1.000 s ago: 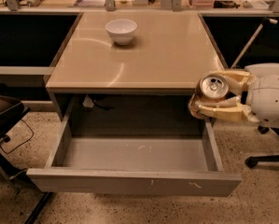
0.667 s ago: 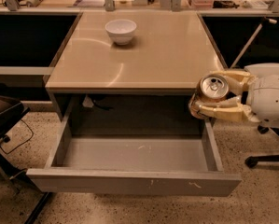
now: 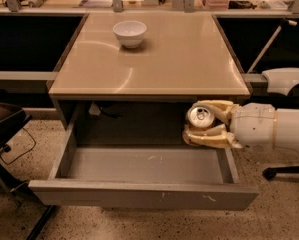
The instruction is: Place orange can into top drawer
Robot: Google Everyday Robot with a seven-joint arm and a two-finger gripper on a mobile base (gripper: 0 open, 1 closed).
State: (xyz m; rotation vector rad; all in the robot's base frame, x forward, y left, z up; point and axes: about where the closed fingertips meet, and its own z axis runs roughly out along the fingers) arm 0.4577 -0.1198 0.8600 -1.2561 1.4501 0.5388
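The gripper sits right of centre in the frame, just under the front edge of the table, and its two cream fingers are clamped around the orange can. One finger lies on the far side of the can and one on the near side. The can's silver top and pull tab face the camera, as it is held about upright and seen from above. The white arm reaches in from the right edge of the frame. The can hangs at the rear right corner of the top drawer, close to the drawer's right wall, and looks to be above the drawer floor rather than resting on it. The drawer is pulled well out toward the bottom of the frame, and its grey floor shows nothing lying on it. On the tabletop, in the upper middle of the frame, a white bowl stands well apart from the gripper. By this view the grasp and the carry to the drawer are done and the drawer is already open. What is left is to lower the can into the drawer, let go, and draw the arm clear.
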